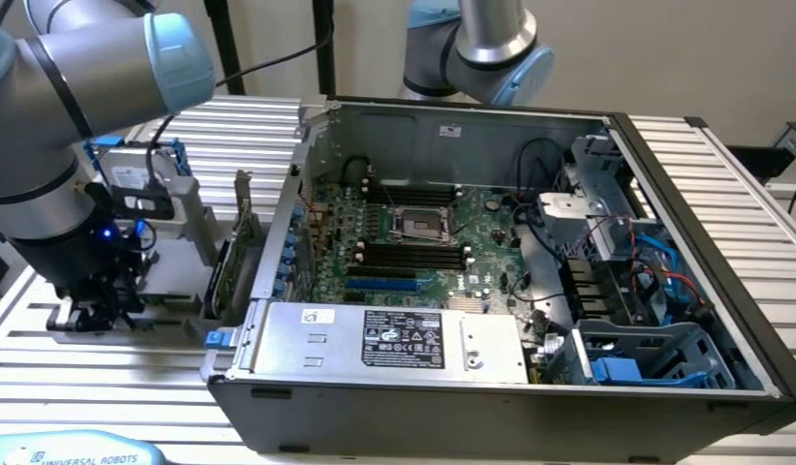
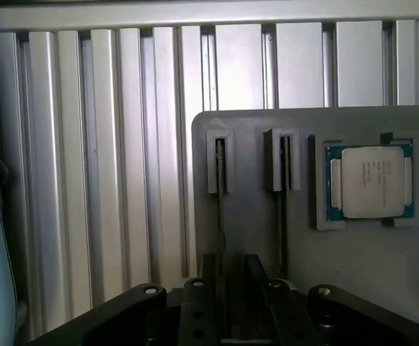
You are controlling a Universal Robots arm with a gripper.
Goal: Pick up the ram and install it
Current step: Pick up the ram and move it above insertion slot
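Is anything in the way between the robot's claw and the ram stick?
Nothing visible is. The open gripper sits right at the ram, which stands on edge in a slot of the gray holder.

Narrow lane between ram (image 2: pixel 221 169) and neighbouring stick (image 2: pixel 284 169) (processor (image 2: pixel 371 182) further along), slatted table (image 2: pixel 86 180) alongside.

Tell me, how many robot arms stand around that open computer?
2. One robot arm is at the exterior view's left, beside the computer case; a second arm rises behind the case's far wall. Others may be out of frame.
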